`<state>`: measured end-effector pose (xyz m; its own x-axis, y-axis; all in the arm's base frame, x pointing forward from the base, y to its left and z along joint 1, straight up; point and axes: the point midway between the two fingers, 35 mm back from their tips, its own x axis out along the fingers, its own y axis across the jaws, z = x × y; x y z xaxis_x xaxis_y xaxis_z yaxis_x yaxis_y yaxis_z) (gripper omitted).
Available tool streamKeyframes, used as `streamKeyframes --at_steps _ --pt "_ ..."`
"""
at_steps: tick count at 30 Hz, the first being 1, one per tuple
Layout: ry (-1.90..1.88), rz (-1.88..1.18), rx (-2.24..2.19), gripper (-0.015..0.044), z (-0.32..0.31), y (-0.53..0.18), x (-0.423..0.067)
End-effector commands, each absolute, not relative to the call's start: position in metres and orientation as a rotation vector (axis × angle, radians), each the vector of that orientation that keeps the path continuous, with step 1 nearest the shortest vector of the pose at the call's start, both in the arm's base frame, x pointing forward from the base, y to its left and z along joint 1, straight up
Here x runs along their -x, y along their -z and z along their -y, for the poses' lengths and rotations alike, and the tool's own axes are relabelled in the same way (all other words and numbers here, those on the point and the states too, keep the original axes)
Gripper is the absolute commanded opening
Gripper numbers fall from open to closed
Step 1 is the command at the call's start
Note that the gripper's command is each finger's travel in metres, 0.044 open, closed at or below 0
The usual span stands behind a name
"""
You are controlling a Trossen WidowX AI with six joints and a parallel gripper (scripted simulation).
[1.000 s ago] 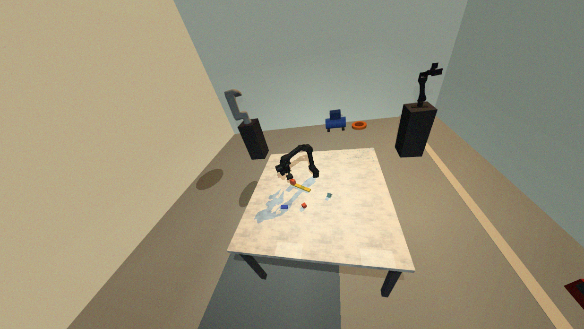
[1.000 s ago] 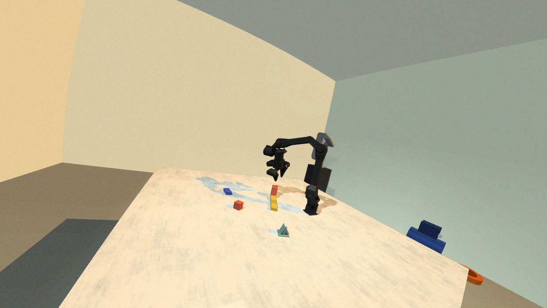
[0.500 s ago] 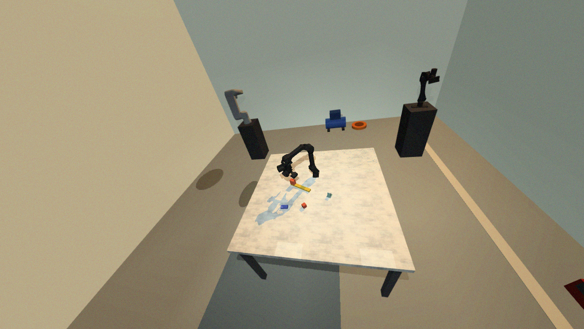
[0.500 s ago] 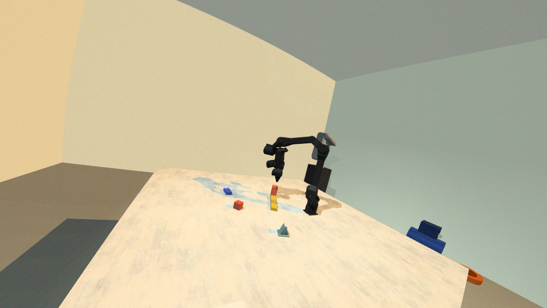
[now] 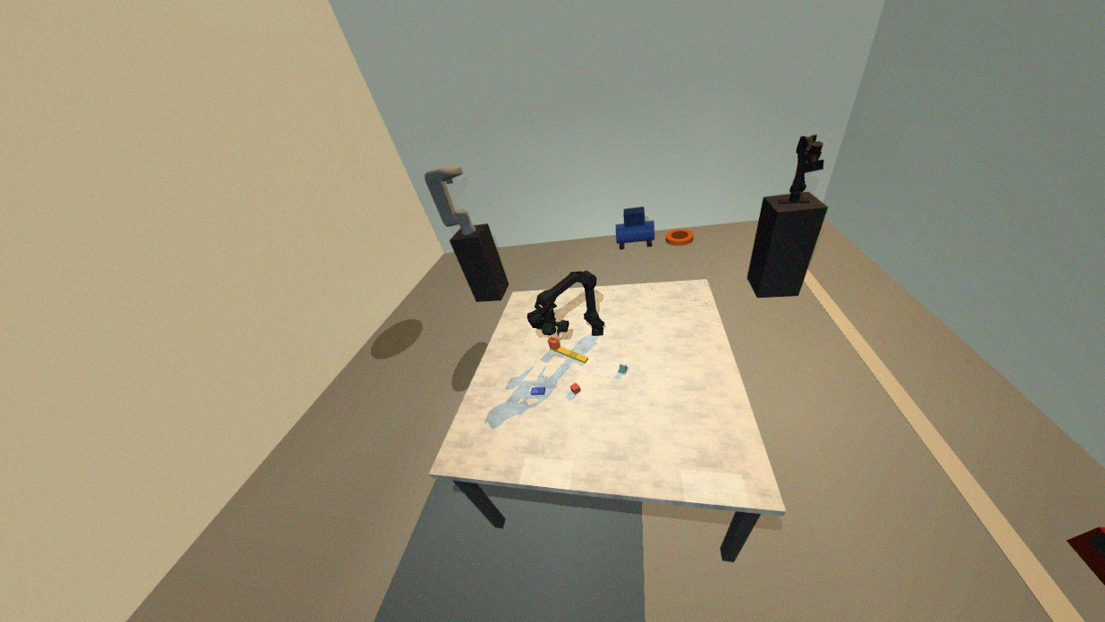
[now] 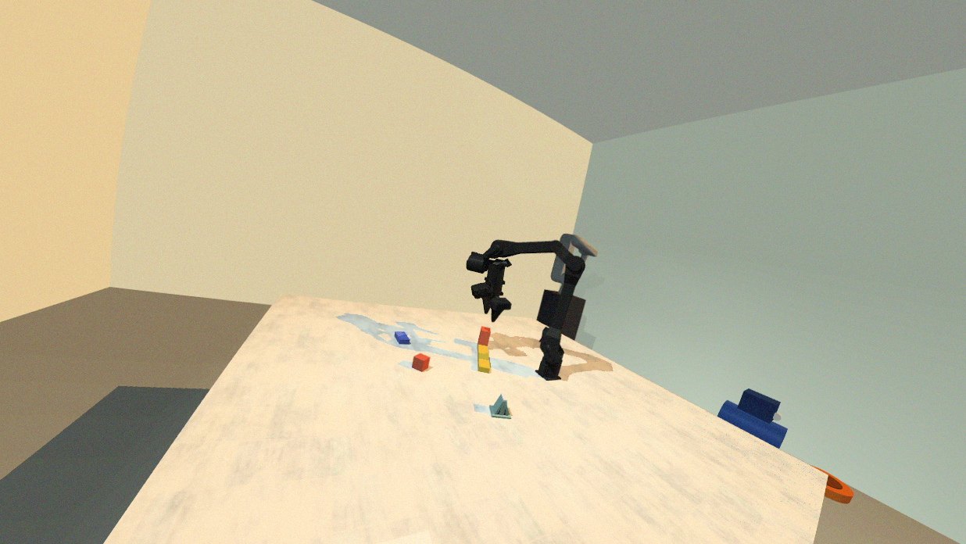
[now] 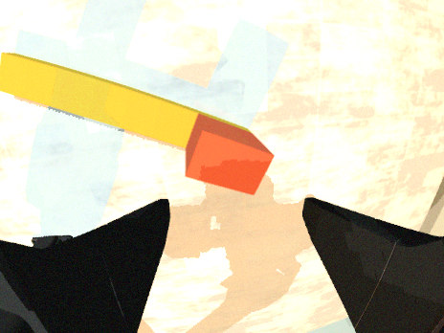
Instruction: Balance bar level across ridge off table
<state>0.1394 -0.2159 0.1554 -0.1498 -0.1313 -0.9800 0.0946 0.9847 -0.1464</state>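
Bar (image 7: 115,104) lying on worktop (image 6: 419,459) below the released, empty tool (image 7: 236,219); ridge (image 6: 500,407) standing well apart. Pickup, balancing, release all pending.

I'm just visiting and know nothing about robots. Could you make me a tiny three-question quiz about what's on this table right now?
1. True or false: the gripper is holding the bar.
2. What colour is the block at the bar's end nearest the gripper? A) blue B) orange-red C) green
3. Fill in: the teal ridge stands ____ from the bar.

Key: 1 false, it is open and holds nothing; 2 B; 3 apart.
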Motion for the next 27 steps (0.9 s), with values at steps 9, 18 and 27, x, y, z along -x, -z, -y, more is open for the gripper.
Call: streamKeyframes --at_steps 9,18,27 --pt "-0.150 -1.663 0.290 0.0315 0.196 -0.160 -0.150" --pt "-0.415 -1.590 0.503 0.0315 0.180 -0.164 -0.158" --pt "-0.667 -1.484 0.721 0.0315 0.164 -0.167 -0.165"
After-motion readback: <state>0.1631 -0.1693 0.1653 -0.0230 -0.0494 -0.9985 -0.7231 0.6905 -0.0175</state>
